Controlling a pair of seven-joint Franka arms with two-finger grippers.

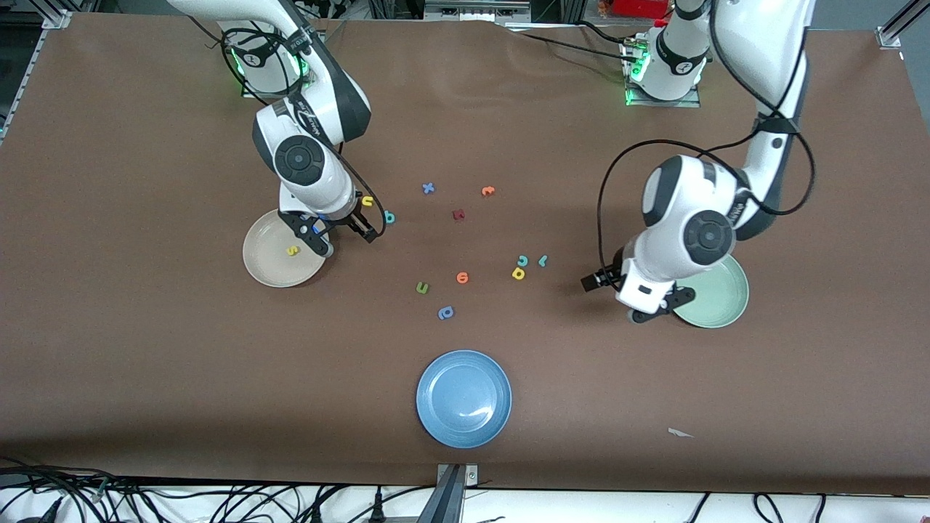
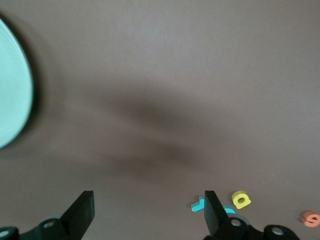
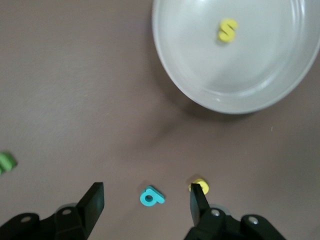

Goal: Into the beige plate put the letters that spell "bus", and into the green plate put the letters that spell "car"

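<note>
While the yellow s (image 1: pixel 292 250) lies in the beige plate (image 1: pixel 265 265), both the right gripper (image 1: pixel 347 234) at its rim and the left gripper (image 1: pixel 631 298) by the green plate (image 1: pixel 726 309) are spread wide, empty.

yellow s (image 1: pixel 292 250) on the beige plate (image 1: pixel 265 267), teal b (image 1: pixel 389 216), pale green plate (image 1: pixel 726 305), blue plate (image 1: pixel 463 398), brown table (image 1: pixel 145 363).

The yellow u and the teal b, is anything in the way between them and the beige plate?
Nothing visible is. The yellow u and teal b lie on bare table beside the beige plate, toward the robots' bases. The open right gripper hangs above that gap, holding nothing. The yellow s is already in the plate.
</note>
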